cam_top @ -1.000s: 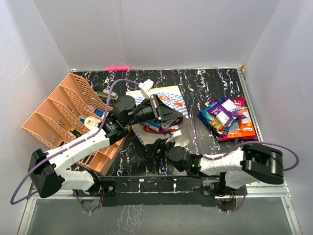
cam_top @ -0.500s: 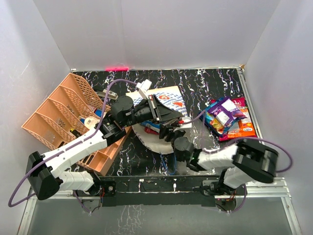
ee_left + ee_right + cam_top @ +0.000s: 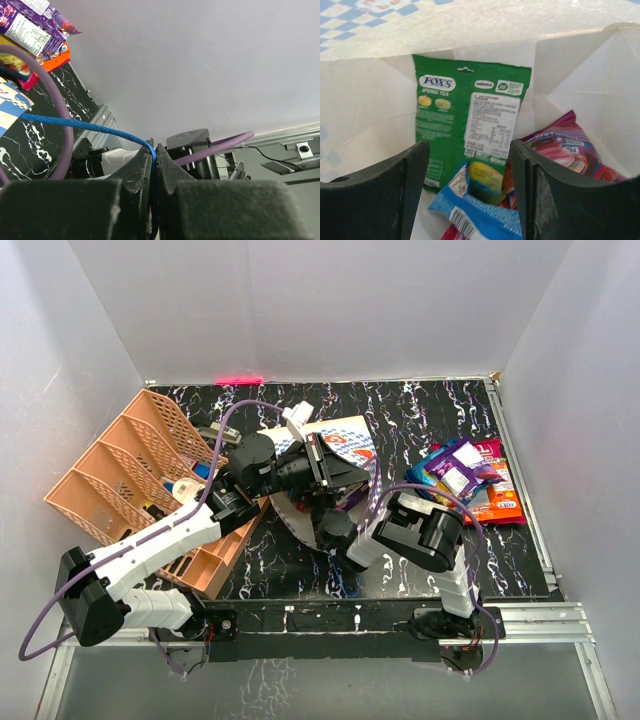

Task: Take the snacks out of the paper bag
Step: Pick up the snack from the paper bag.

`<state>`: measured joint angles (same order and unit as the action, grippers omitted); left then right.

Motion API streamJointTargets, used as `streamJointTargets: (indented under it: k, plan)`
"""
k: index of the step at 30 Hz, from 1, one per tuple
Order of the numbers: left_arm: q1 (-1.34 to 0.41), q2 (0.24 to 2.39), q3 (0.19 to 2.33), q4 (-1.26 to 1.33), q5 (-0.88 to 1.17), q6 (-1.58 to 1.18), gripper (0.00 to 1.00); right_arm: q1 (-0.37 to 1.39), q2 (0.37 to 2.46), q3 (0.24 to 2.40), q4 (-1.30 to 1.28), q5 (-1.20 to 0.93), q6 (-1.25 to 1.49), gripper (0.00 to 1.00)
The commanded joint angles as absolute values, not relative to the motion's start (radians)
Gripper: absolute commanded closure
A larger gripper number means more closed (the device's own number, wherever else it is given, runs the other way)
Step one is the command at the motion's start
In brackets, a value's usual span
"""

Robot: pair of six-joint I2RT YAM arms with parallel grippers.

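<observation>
Cream-white paper hems in the right gripper (image 3: 470,150). It sits inside the mouth of the paper bag (image 3: 345,435) with its jaws apart and nothing between them, and the creased walls stand close outside each finger. Just past the fingertips a green packet (image 3: 470,115) lies flat against the bag's inner wall. A blue packet (image 3: 475,210) overlaps its lower edge, and a magenta packet (image 3: 560,150) is tucked in on the right, touching the blue one. Little spare room is left around them. The left gripper (image 3: 155,150) is pinched tight on the blue cord handle (image 3: 75,125), which runs straight off toward the bag's chequered corner. The bag lies mid-table. A pile of packets (image 3: 465,480) rests to the right, close to the table's right edge, with a strip of bare black marble table (image 3: 420,415) between pile and bag. More bare marble runs from the bag to the far wall. On the left a peach basket (image 3: 120,475) sits askew, and the left arm crosses its near corner.
</observation>
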<state>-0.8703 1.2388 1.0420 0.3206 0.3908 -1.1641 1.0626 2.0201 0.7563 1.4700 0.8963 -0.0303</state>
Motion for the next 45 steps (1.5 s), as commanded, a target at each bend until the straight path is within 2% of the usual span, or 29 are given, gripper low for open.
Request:
streamJointTargets:
  k: [1, 8, 11, 18, 22, 32, 37, 45]
  plan:
    - [-0.879, 1.200, 1.053, 0.350, 0.430, -1.164, 1.00, 1.015, 2.036, 0.798, 1.588, 0.872, -0.049, 0.31]
    - [-0.879, 1.174, 1.058, 0.257, 0.391, -1.119, 1.00, 0.962, 2.054, 0.809, 1.453, 0.771, 0.102, 0.18]
    - [-0.878, 1.168, 1.037, 0.268, 0.393, -1.127, 1.00, 0.949, 2.076, 0.839, 1.423, 0.763, 0.145, 0.15]
    - [-0.878, 1.166, 1.052, 0.241, 0.397, -1.116, 1.00, 0.915, 2.116, 0.927, 1.285, 0.772, 0.267, 0.18]
    - [-0.879, 1.163, 1.054, 0.231, 0.400, -1.113, 1.00, 0.884, 2.120, 0.935, 1.225, 0.768, 0.343, 0.30]
    - [-0.879, 1.156, 1.082, 0.182, 0.392, -1.084, 1.00, 0.839, 2.160, 1.014, 1.063, 0.641, 0.429, 0.27]
    - [-0.879, 1.162, 1.091, 0.161, 0.392, -1.078, 1.00, 0.836, 2.227, 1.077, 1.052, 0.583, 0.454, 0.37]
    - [-0.878, 1.136, 1.077, 0.112, 0.364, -1.075, 1.00, 0.817, 2.244, 1.094, 1.109, 0.491, 0.408, 0.76]
